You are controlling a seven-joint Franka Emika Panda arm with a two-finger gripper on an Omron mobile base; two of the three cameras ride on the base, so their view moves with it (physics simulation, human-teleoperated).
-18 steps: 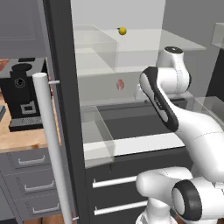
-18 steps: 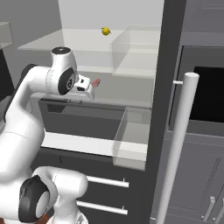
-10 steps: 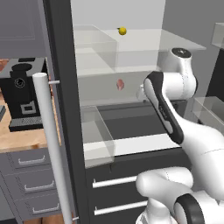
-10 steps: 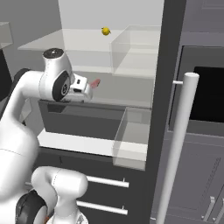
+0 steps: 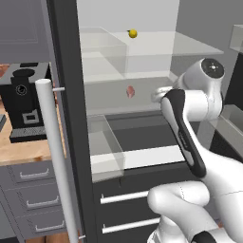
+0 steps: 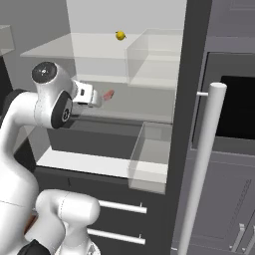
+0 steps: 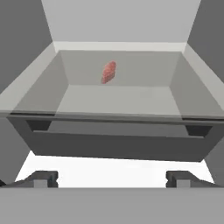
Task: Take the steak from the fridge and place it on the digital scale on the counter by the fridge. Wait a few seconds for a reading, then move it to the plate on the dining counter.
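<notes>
Left base view: fridge [image 5: 66,118] open; steak [image 5: 130,91] on glass shelf at back, small yellow ball [image 5: 133,33] on shelf above. Coffee machine [image 5: 26,102] on wooden tabletop [image 5: 28,149] left of fridge.

Right base view: end effector [image 6: 97,99] just left of steak [image 6: 108,94], not touching.

Hand view: fingertips [image 7: 41,179] spread wide, nothing between them; steak [image 7: 109,71] well ahead on shelf, above grey drawer [image 7: 118,144].
</notes>
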